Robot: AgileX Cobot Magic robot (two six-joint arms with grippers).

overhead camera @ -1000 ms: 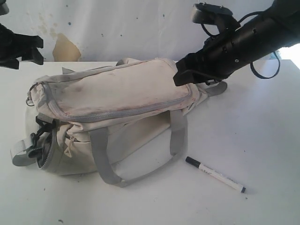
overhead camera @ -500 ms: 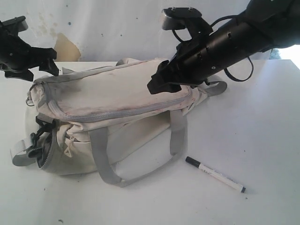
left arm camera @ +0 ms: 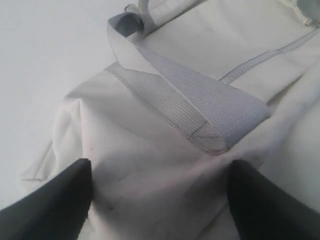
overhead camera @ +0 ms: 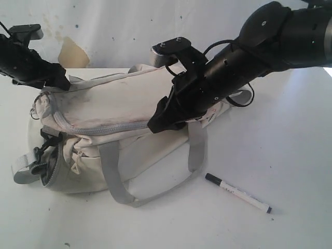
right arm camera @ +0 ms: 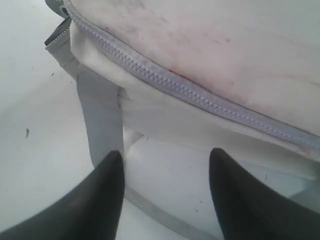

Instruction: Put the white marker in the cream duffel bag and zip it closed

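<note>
At left, the left gripper (overhead camera: pixel 56 79) is closing in on the far end of the cream duffel bag (overhead camera: pixel 114 101), having crept slowly inward and lower. Its claw is spread wide, straddling a bunched corner of fabric beside a grey webbing strap (left arm camera: pixel 200 95) without pinching it. At centre, the bag is lying on the white table (overhead camera: pixel 290 145), its top zipper (overhead camera: pixel 104 128) looking shut along the visible stretch. The right gripper (overhead camera: pixel 165 118) (a second ago hovering over the bag's right end) is now dipping over the front edge of the top panel. Its fingers are apart and holding nothing, just above the zipper line. At right, the white marker (overhead camera: pixel 237 193) is lying untouched on the table, well apart from the bag and unmoved. Both arms appear to be setting up to open the bag first; picking up the marker is not yet begun.
</note>
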